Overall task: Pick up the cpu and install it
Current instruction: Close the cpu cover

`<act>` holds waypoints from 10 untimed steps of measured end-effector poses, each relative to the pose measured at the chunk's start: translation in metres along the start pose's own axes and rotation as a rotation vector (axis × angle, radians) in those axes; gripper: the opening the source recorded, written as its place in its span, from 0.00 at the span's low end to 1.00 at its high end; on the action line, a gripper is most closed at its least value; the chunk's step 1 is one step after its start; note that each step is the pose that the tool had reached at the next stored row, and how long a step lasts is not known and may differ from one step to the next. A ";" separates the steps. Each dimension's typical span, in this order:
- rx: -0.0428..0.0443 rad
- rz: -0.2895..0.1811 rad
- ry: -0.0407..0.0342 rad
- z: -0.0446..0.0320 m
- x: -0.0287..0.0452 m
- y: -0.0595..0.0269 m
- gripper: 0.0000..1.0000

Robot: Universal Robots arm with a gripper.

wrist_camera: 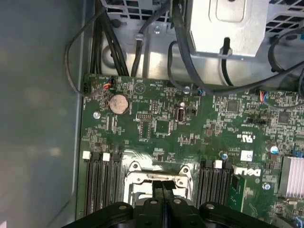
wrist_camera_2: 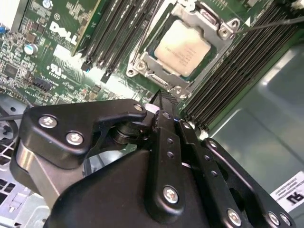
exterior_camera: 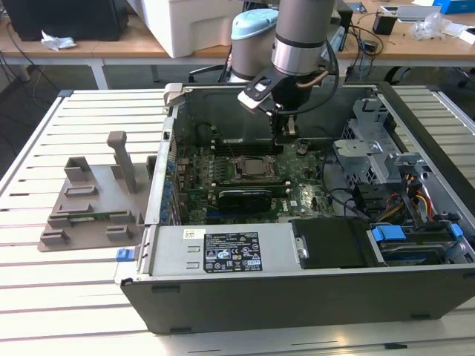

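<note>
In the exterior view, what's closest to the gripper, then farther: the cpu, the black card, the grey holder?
From the gripper:
1. cpu, on the motherboard.
2. black card, just past the cpu.
3. grey holder, outside the case, exterior view's left.

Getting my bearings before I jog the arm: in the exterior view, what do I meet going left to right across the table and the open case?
grey plastic holder → cpu, lying in the motherboard socket → black flat box → blue drive latch
</note>
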State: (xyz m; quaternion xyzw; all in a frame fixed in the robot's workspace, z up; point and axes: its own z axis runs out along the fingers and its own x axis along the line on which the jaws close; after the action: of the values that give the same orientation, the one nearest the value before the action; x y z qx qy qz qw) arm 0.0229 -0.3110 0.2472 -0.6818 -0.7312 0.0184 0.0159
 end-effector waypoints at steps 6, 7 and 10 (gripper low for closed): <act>0.0000 -0.004 -0.0004 0.0139 0.0014 -0.0219 0.11; 0.0000 -0.005 -0.0004 0.0160 0.0017 -0.0251 0.11; 0.0000 -0.008 -0.0006 0.0290 0.0030 -0.0431 0.11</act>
State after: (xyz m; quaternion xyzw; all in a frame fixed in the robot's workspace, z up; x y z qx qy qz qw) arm -0.0216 -0.3112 0.2203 -0.6790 -0.7338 0.0186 0.0157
